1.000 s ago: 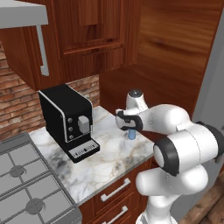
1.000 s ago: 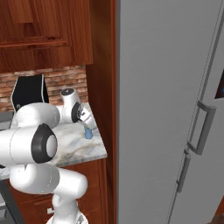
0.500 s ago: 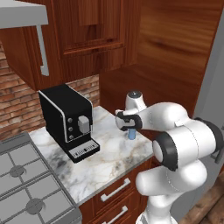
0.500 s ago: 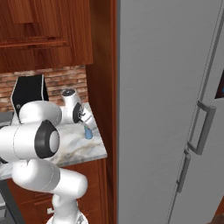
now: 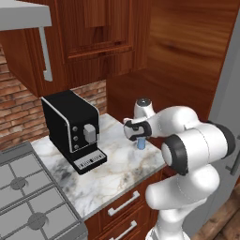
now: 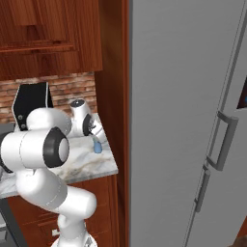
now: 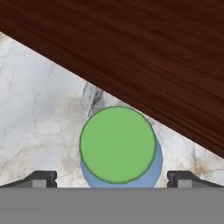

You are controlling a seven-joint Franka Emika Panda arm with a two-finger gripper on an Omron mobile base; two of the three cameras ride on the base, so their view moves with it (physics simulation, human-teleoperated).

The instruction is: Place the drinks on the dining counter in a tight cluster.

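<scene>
A small blue bottle with a green cap (image 5: 141,145) stands upright on the small marble worktop (image 5: 112,173), close to the wooden side wall. My gripper (image 5: 139,139) hangs straight above it, pointing down, open. In the hand view the round green cap (image 7: 117,144) lies between the two fingertips (image 7: 41,178), which stand wide apart on either side without touching it. From the right base view the bottle (image 6: 97,146) shows just under the hand (image 6: 89,126). The dining counter is out of view.
A black coffee machine (image 5: 72,129) stands on the worktop left of the bottle. A gas hob (image 5: 28,201) lies further left. Drawers with silver handles (image 5: 124,204) sit below. Dark wood wall (image 5: 187,70) rises behind, and a grey fridge (image 6: 193,120) stands on the right.
The arm's elbow has shifted slightly while the hand has stayed over the blue bottle. The jaws are as wide open as before.
</scene>
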